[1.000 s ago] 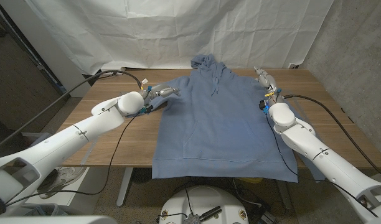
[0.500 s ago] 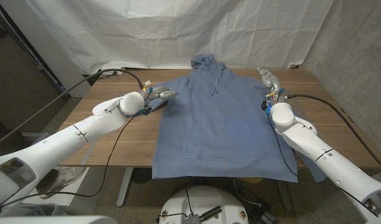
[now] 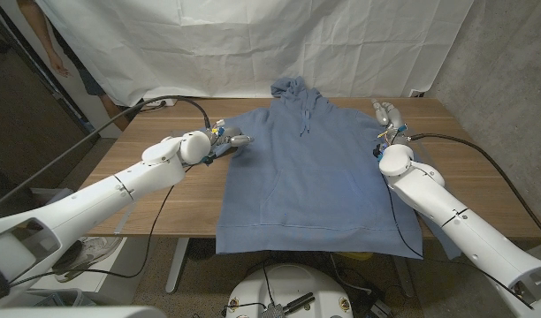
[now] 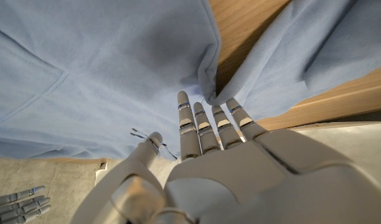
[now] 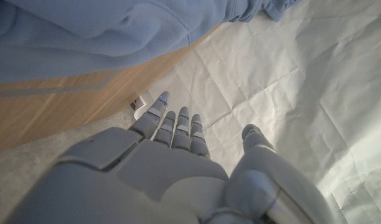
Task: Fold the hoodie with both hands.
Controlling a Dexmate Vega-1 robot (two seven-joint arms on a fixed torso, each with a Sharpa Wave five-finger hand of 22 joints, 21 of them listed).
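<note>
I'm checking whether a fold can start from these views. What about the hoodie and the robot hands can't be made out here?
- Hoodie sleeves: head view, partly out of sight behind the arms.
- Hoodie hem: head view, it hangs over the table edge.
- Left robot hand: small in the head view; whether it touches the cloth is unclear.
- Right robot hand: head view, contact with the hoodie's edge can't be told.

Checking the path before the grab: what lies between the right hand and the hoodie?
Nothing lies between: in the head view the right hand stands at the hoodie's edge, over bare wooden table.
</note>
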